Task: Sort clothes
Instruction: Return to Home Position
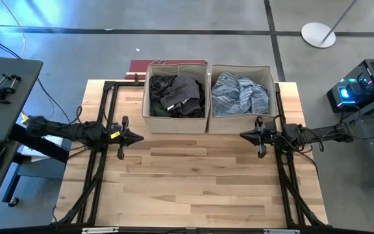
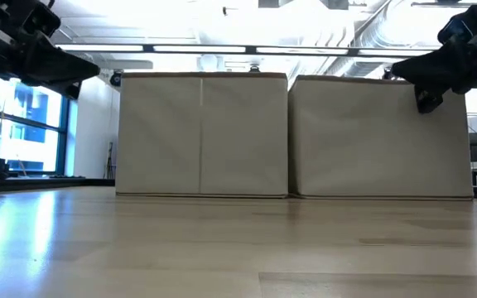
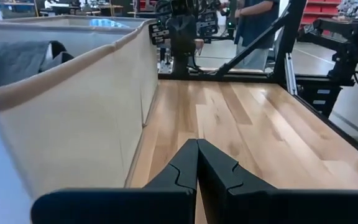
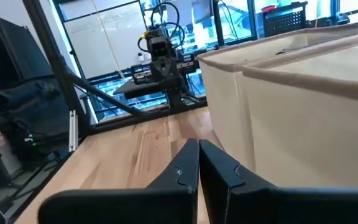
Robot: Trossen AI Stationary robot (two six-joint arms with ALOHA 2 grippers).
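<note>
Two beige fabric boxes stand side by side at the table's far edge. The left box (image 1: 175, 97) holds dark clothes (image 1: 177, 92), charcoal grey and dark green. The right box (image 1: 240, 97) holds a light blue striped shirt (image 1: 240, 93). My left gripper (image 1: 140, 137) hovers shut at the table's left side, in front of the left box, its fingers pointing right. My right gripper (image 1: 243, 136) hovers shut at the right side, in front of the right box, pointing left. Neither holds anything, and the fingertips (image 3: 197, 144) meet in both wrist views.
Black frame rails (image 1: 102, 162) run along the table's left and right sides. A dark red flat thing (image 1: 138, 67) lies behind the left box. The wooden tabletop (image 1: 193, 182) in front of the boxes is bare. A person stands beyond the table in the left wrist view (image 3: 253, 25).
</note>
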